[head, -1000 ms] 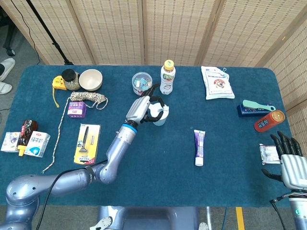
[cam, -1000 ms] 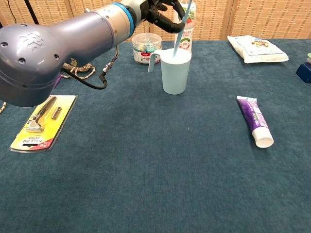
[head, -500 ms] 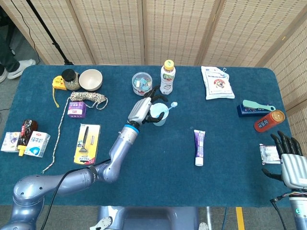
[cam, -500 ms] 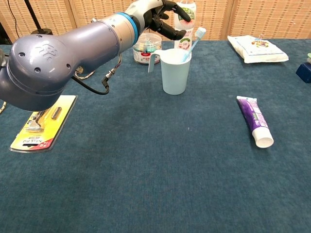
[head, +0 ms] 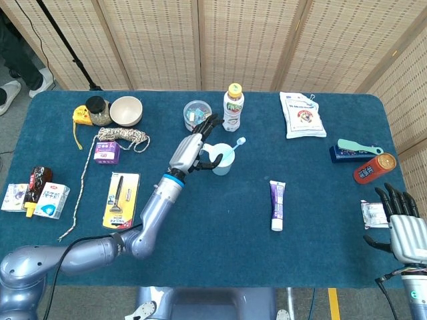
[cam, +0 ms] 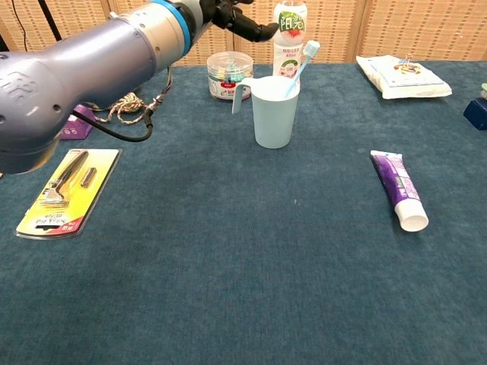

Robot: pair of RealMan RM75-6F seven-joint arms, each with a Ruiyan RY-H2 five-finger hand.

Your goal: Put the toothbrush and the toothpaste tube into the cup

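The blue tabletop [head: 220, 267] is carrying everything, and the robot's long grey left arm [head: 143, 223] is reaching across it from the near left corner toward the middle. At its end the left hand [head: 193, 150] is hovering just beside the pale blue cup [cam: 274, 110], on the cup's left, with its dark fingers [cam: 251, 26] spread apart and holding nothing; in the chest view they are sitting above and left of the cup's rim, not touching it. The right hand [head: 399, 223] is waiting at the near right edge of the tabletop, fingers [head: 395, 197] extended and apart, empty, well away from the cup.

The cup is standing upright near the middle of the tabletop, its handle pointing left. The toothbrush [cam: 300, 67] is standing inside it, leaning against the right side of the rim with its light blue head sticking up and to the right. The toothpaste tube [cam: 399, 188], purple with a white cap, is lying flat on the tabletop well to the right of the cup, cap end toward the near edge. Behind the cup a drink bottle [head: 233, 107] and a small round tub [head: 196, 115] are standing close together.
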